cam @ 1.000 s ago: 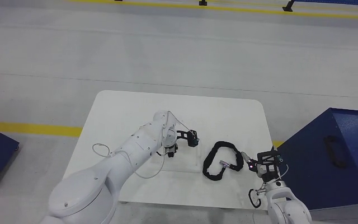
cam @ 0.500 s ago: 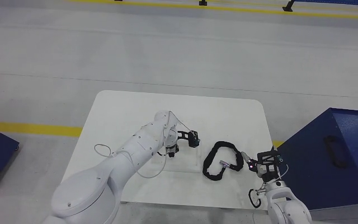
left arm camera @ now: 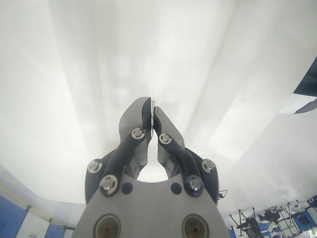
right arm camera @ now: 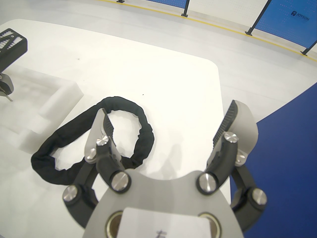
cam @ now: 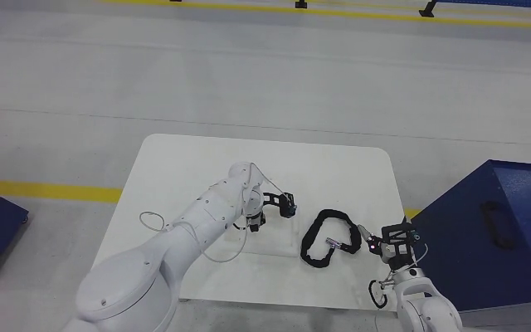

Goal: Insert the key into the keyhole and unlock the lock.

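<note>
The left gripper point(left arm camera: 152, 110) is clenched on the thin key point(left arm camera: 152, 120), held above the desk point(cam: 191, 166) near the chain lock point(right arm camera: 147, 137) but apart from it (a black loop lying flat). The right gripper point(right arm camera: 168, 110) hangs spread wide just beside the chain lock, so I'd say inserting and turning are both left to do.

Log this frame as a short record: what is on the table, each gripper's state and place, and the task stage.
table: white table, rounded corners
lock: black sleeved chain lock, lying in a loop
key: thin metal key, pinched edge-on between the left fingers
left gripper: shut on the key, beside the loop, apart from it
right gripper: open, holding nothing, at the loop's other side
keyhole: too small to tell
stage: key not yet in the lock
</note>
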You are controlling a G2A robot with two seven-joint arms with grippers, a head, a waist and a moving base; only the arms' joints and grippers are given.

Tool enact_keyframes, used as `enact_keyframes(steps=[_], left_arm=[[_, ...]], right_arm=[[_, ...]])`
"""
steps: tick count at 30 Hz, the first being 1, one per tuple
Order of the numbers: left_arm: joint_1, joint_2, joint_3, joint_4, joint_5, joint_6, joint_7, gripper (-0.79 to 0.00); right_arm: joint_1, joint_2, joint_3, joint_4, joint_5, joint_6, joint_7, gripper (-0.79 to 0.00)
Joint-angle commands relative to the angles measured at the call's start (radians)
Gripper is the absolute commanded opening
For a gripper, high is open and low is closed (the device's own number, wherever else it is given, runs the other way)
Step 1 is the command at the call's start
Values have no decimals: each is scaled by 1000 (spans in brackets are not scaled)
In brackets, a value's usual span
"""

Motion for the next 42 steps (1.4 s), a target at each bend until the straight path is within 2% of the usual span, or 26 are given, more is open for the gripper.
enact_keyframes(steps=[1, 14, 20, 25, 28, 31, 33, 38, 42], left_arm=[[-1, 0, 0, 1, -3, 1, -1, -785], [-17, 12, 5, -19, -28, 8, -8, -785], [-32, 36, -8, -67, -45, 34, -34, -785], [-39, 73, -35, -151, -40, 49, -37, -785], [-36, 113, -84, -220, -31, 79, 45, -785], [-8, 168, -166, -280, -49, 120, 162, -785], [26, 215, -237, -330, -67, 88, 259, -785], [170, 348, -455, -480, -71, -121, 488, -785], [321, 434, -584, -652, -47, -134, 564, -785]], right_arm=[[0, 0, 0, 0, 0, 0, 0, 0], [0, 0, 0, 0, 0, 0, 0, 0], [0, 0, 0, 0, 0, 0, 0, 0], [0, 0, 0, 0, 0, 0, 0, 0], [0, 0, 0, 0, 0, 0, 0, 0], [0, 0, 0, 0, 0, 0, 0, 0], [0, 0, 0, 0, 0, 0, 0, 0], [0, 0, 0, 0, 0, 0, 0, 0], [0, 0, 0, 0, 0, 0, 0, 0]])
